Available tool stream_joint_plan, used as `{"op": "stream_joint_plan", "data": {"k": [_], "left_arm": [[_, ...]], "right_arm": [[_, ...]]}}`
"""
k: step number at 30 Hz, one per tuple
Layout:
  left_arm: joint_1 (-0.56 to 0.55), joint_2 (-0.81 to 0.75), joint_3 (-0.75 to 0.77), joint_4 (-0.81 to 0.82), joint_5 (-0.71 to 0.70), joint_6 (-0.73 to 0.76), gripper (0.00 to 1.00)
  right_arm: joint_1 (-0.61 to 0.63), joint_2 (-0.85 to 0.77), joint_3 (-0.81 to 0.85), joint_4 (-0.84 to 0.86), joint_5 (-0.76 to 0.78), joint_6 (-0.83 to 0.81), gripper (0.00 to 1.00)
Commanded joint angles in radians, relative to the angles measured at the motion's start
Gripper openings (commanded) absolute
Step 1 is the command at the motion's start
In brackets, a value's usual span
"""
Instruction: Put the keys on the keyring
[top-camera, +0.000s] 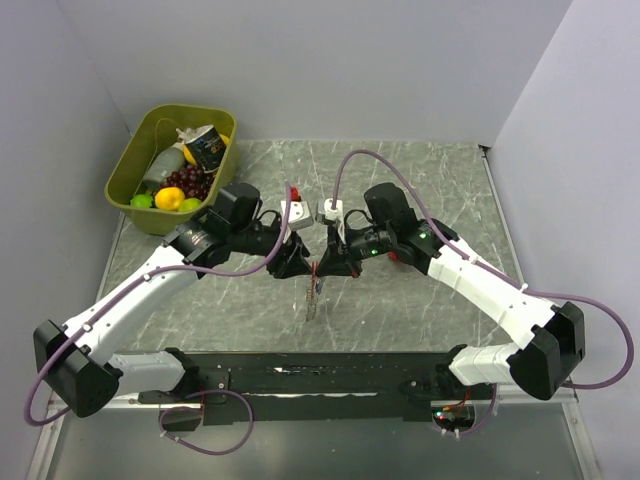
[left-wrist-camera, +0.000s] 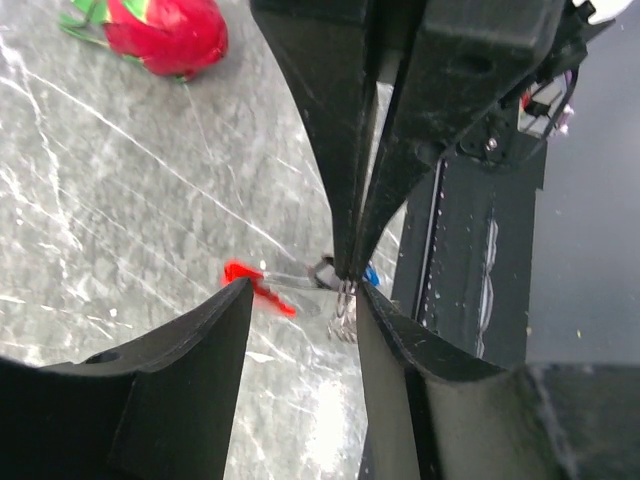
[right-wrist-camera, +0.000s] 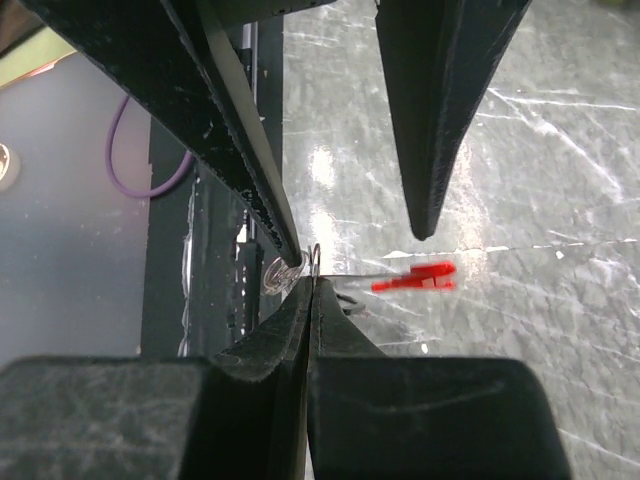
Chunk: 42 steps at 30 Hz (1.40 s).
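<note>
The keyring hangs between the two grippers over the table's middle, its chain and rings (top-camera: 314, 292) dangling. My right gripper (top-camera: 330, 265) (right-wrist-camera: 312, 285) is shut, pinching a thin silvery ring (right-wrist-camera: 316, 260) of the keyring at its fingertips. The red clip (left-wrist-camera: 258, 285) (right-wrist-camera: 415, 277) sticks out sideways beyond the pinch. A tiny key with a blue head (left-wrist-camera: 371, 275) shows beside the right gripper's tips, above a short chain (left-wrist-camera: 345, 318). My left gripper (top-camera: 296, 262) (left-wrist-camera: 305, 290) is open, its fingers (left-wrist-camera: 200, 370) straddling the right gripper's tips and holding nothing.
A green bin (top-camera: 128, 165) with toy fruit and a can stands at the back left. A red toy fruit with a green top (left-wrist-camera: 165, 35) lies on the marble table behind the grippers. The black front rail (top-camera: 320, 375) runs along the near edge.
</note>
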Motion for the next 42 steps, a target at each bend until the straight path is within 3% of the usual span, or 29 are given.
{"op": "stream_joint_plan", "data": {"k": [1,14,20,23,26,27,36,42], "left_arm": [[-0.005,0.004,0.047,-0.039,0.053,0.038,0.51],[-0.02,0.012,0.007,0.034,0.053,-0.007,0.51],[-0.026,0.033,0.019,0.013,0.03,-0.004,0.35],[-0.028,0.04,0.026,-0.003,0.028,0.004,0.23],[-0.029,0.037,0.024,-0.01,0.028,0.007,0.03],[-0.029,0.037,0.021,-0.012,0.025,0.01,0.01],[-0.032,0.0,-0.022,0.072,-0.004,-0.047,0.01],[-0.032,-0.107,-0.123,0.269,-0.048,-0.136,0.01]], "right_arm": [[0.004,-0.024,0.046,0.023,0.003,-0.012,0.0],[0.004,-0.055,0.023,0.092,-0.012,0.021,0.0],[0.005,-0.069,0.015,0.108,-0.023,0.029,0.0],[0.004,-0.072,0.015,0.111,-0.02,0.031,0.0],[0.004,-0.076,0.006,0.121,-0.021,0.035,0.0],[0.004,-0.078,0.003,0.126,-0.023,0.037,0.0],[0.004,-0.076,-0.006,0.177,-0.049,0.061,0.0],[0.001,-0.098,-0.042,0.281,-0.014,0.132,0.01]]}}
